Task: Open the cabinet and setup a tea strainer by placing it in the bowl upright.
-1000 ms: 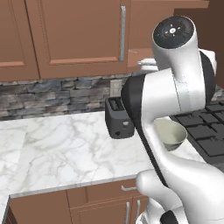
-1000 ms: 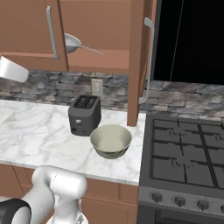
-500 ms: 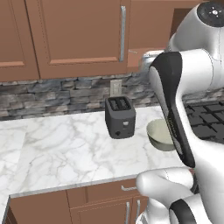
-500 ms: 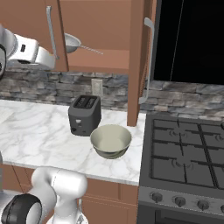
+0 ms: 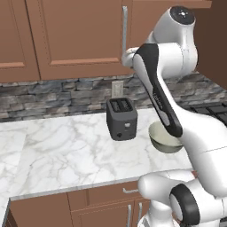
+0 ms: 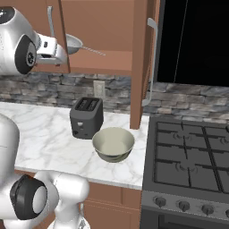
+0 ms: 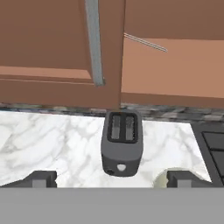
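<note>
One tea strainer [image 6: 74, 43] sits near the front of the cabinet [image 6: 142, 62] shelf: light, stiff, slippery mesh; I judge its thin handle easiest. My fingers [image 7: 43, 178] stand wide apart, empty.

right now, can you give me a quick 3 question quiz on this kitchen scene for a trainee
1. True or false: the tea strainer already sits in the bowl.
2. Which cabinet door stands open? A) the one nearer the stove B) the one above the toaster
3. Fill in: the gripper has its jaws ____.

Key: 1. False, it lies on the cabinet shelf. 2. A. 3. open.
</note>
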You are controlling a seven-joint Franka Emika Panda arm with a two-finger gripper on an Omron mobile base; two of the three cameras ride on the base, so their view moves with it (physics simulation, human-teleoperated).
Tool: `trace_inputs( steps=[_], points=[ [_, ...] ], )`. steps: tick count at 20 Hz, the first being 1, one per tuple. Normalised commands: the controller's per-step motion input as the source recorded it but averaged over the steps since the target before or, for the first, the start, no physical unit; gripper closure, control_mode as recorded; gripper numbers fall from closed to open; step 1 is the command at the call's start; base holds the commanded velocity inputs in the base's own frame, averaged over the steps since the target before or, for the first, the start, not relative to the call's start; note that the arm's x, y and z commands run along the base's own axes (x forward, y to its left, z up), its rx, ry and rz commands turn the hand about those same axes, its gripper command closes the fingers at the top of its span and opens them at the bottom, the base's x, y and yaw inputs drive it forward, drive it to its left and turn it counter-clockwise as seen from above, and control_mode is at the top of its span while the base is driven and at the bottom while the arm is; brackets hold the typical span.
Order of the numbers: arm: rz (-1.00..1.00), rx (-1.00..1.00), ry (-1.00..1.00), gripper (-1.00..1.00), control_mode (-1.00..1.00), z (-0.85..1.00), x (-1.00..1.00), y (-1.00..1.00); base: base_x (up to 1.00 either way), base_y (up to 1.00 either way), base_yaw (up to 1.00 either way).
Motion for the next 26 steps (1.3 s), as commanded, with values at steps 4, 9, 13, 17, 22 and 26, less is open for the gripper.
trace_inputs(
  steps=[4,9,13,17,22,26],
  points=[
    [0.01,0.01,-0.01,-1.0,-1.0,0.0,0.85,0.22,0.0,0.0,0.0],
    [0.0,0.0,-0.01,-1.0,-1.0,0.03,0.9,0.0,0.0,0.0,0.0],
    [0.0,0.0,0.02,-1.0,-1.0,0.0,0.72,0.02,0.0,0.0,0.0],
    [0.0,0.0,0.0,-1.0,-1.0,0.0,0.51,0.25,0.0,0.0,0.0],
    [0.0,0.0,0.0,-1.0,-1.0,0.0,0.36,0.38,0.0,0.0,0.0],
    [0.0,0.0,0.0,-1.0,-1.0,0.0,0.26,0.2,0.0,0.0,0.0]
  ],
)
